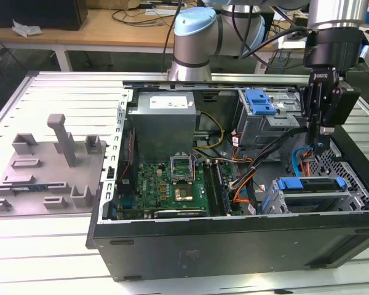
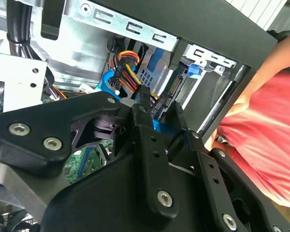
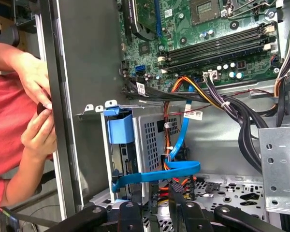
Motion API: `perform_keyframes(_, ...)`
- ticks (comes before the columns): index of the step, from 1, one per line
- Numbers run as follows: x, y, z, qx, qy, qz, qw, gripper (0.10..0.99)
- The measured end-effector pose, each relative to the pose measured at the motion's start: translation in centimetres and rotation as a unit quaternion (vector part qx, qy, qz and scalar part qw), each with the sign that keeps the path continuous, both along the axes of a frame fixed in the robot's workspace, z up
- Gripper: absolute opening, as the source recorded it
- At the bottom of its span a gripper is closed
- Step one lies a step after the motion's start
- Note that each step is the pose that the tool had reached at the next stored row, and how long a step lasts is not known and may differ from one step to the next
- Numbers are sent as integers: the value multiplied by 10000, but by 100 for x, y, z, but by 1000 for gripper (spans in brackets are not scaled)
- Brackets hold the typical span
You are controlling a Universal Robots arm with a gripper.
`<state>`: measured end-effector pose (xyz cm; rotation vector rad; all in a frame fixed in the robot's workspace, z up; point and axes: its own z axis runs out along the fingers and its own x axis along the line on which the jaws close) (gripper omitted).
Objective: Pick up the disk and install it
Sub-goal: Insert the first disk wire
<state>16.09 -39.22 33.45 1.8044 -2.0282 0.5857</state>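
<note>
A robotics lab or workshop. An open computer case sits on a slotted metal table; cable-strewn wooden benches stand behind.

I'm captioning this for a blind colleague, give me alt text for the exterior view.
A robot arm's hand hangs inside an open computer case at the exterior view's right, close to the blue-railed disk in the lower drive cage. A grey fixture lies at the exterior view's left.
</note>
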Motion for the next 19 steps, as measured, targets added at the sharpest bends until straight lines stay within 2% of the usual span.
perform_keyframes(5, -1, 1, -1, -4, 0, 1, 10000, 337)
perform_keyframes(7, 0, 1, -1, -4, 0, 2, 10000, 204)
perform_keyframes(9, 0, 1, -1, -4, 0, 2, 10000, 204)
perform_keyframes(10, -1, 1, -1, -4, 0, 1, 10000, 169)
perform_keyframes(14, 1, -2, -1, -4, 0, 2, 10000, 169)
perform_keyframes(16, 9, -33, 2, 2, 0, 2, 10000, 169)
perform_keyframes(19, 15, -90, 11, 48, 0, 1, 10000, 169)
